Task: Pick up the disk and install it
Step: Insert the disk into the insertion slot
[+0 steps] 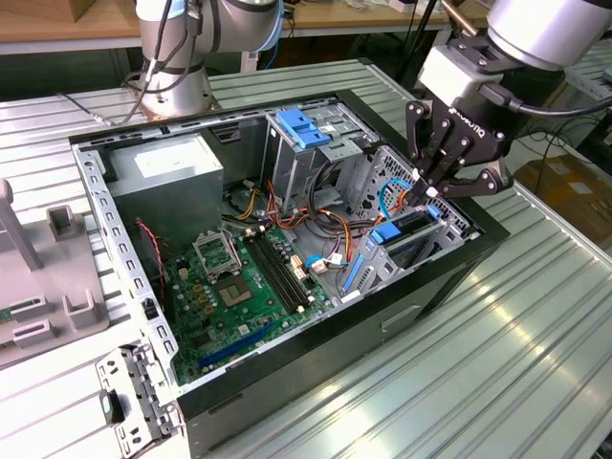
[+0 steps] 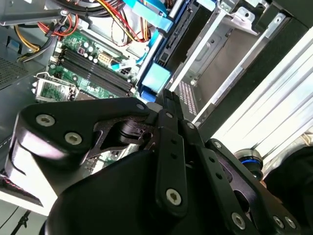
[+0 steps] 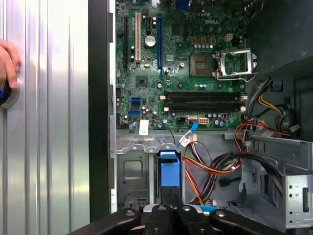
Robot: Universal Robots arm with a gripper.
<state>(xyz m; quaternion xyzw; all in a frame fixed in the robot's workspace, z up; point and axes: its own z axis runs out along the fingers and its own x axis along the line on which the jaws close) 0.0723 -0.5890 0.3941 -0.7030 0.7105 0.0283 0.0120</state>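
The disk (image 1: 409, 229), a dark slab in a light-blue carrier, stands on edge in the metal drive bay at the front corner of the open computer case (image 1: 449, 277), on the exterior view's right. My gripper (image 1: 429, 190) reaches down from above and its fingers meet above the disk's upper edge. In the first wrist view the blue end of the disk (image 3: 169, 169) sticks out just past the fingertips (image 3: 161, 211). The second wrist view has the disk (image 2: 157, 79) beyond the black fingers (image 2: 168, 105), lying along the bay wall.
A green motherboard (image 1: 239, 287) fills the case floor, with a grey power supply (image 1: 167, 177) behind it and loose cables (image 1: 330, 229) beside the bay. Another blue bracket (image 1: 301, 129) sits on the upper cage. A person's hand (image 3: 7, 63) rests on the ribbed table.
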